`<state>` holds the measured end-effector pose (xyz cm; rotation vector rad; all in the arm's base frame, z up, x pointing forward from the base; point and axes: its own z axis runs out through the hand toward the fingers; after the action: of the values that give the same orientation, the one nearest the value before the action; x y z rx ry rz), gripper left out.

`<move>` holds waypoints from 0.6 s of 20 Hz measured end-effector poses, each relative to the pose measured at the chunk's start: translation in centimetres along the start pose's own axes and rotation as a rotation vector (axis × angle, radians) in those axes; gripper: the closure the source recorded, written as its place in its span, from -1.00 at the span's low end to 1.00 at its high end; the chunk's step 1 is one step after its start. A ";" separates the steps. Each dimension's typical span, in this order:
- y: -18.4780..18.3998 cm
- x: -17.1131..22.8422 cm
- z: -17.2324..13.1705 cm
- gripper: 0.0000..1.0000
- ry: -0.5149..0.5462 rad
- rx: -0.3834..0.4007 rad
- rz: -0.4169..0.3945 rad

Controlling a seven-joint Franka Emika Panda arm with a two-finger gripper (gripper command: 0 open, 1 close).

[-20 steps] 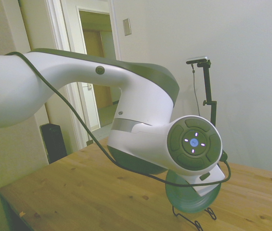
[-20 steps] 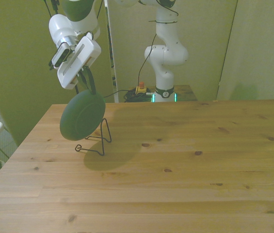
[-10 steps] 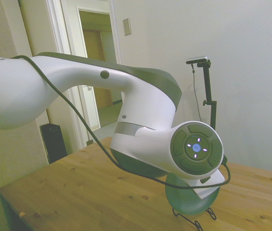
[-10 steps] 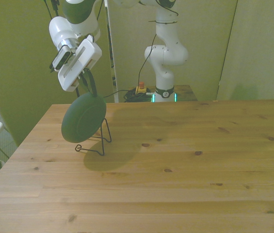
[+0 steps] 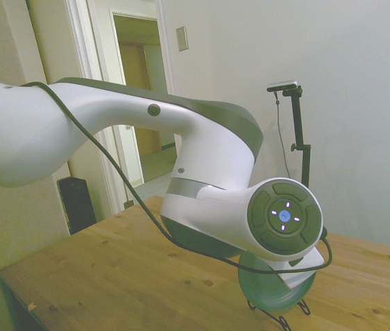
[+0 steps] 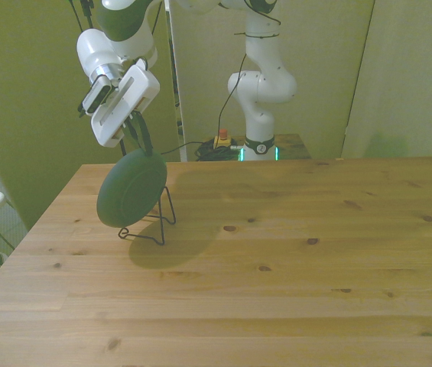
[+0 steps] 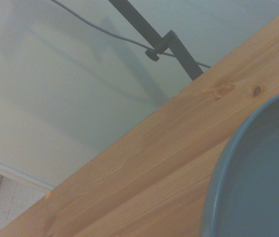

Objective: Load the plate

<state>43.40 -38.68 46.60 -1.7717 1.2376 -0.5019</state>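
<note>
The teal-green plate (image 6: pixel 131 191) stands almost on edge at the front view's left, its lower rim down at the base of a thin black wire rack (image 6: pixel 160 222). My gripper (image 6: pixel 140 140) comes down from above, shut on the plate's top rim. In the side view the plate (image 5: pixel 269 292) and the rack (image 5: pixel 278 316) peek out below the big white arm, which hides the fingers. The wrist view shows the plate's inner face and rim (image 7: pixel 258 173) close up over the wooden table (image 7: pixel 144 163). Whether the plate rests on the rack's wires I cannot tell.
The wooden table (image 6: pixel 292 260) stretches wide to the front view's right of the rack. Its left edge (image 6: pixel 43 218) runs close beside the plate. A doorway (image 5: pixel 139 103) and a dark box on the floor (image 5: pixel 77 203) lie beyond the table in the side view.
The plate has sunk a little toward the rack's base, still in the gripper. The arm's last joints have shifted slightly with it.
</note>
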 end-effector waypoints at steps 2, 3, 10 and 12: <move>0.1 0.0 0.2 1.00 -0.002 -0.002 0.001; 0.1 0.1 0.2 1.00 -0.002 -0.003 0.002; 0.2 0.4 0.7 1.00 -0.005 -0.004 0.002; 0.1 0.4 1.0 1.00 -0.008 -0.005 -0.001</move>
<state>44.28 -38.59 45.96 -1.7766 1.2333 -0.4923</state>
